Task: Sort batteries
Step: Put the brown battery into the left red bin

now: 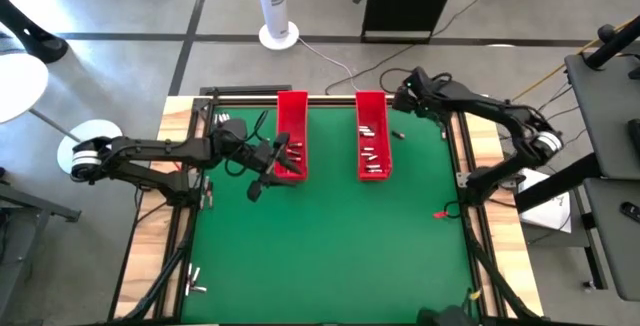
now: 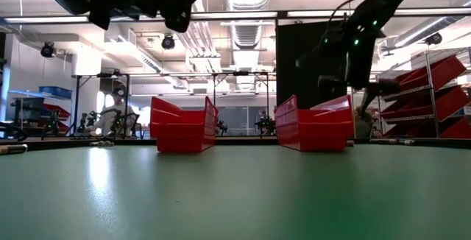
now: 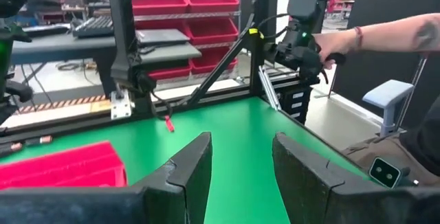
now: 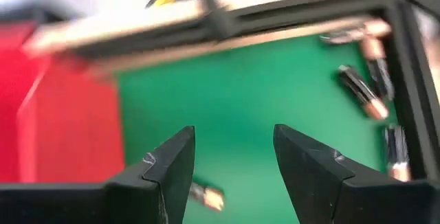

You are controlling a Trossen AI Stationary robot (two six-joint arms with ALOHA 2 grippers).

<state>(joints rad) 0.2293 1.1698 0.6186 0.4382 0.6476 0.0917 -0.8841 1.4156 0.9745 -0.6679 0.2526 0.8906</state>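
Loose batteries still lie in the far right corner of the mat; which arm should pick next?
Right. The right gripper hangs open just above those batteries beside the right tray, while the left gripper is at the left tray, far from them.

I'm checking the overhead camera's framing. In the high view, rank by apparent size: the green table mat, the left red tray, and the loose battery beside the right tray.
1. Green table mat, by far the largest.
2. Left red tray, a long, narrow bin.
3. Loose battery, only a tiny speck.
All three lie at table level, so nearness barely skews this.
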